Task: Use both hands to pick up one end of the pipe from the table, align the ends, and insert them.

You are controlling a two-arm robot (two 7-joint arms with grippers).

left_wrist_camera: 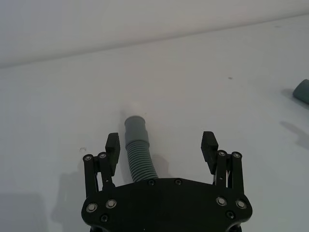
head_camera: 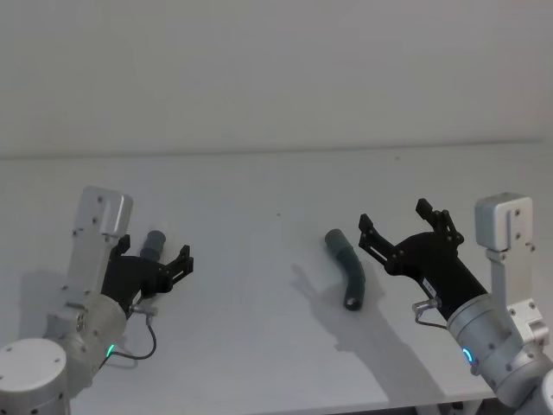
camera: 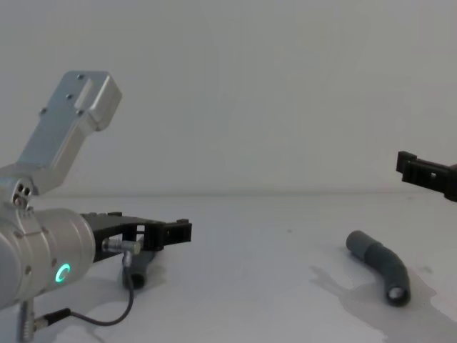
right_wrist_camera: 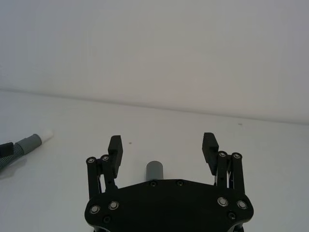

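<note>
white matte counter (head_camera: 259,186) carrying two pipe pieces well apart. ribbed grey tube piece (left_wrist_camera: 136,147) with white tip (right_wrist_camera: 47,134) lying between the spread fingers (left_wrist_camera: 113,145) of the left hand (head_camera: 157,252), low over the counter. bent dark grey tube piece (head_camera: 347,270) resting right of centre; right hand (head_camera: 395,214) gaping open, raised just beside it.
</note>
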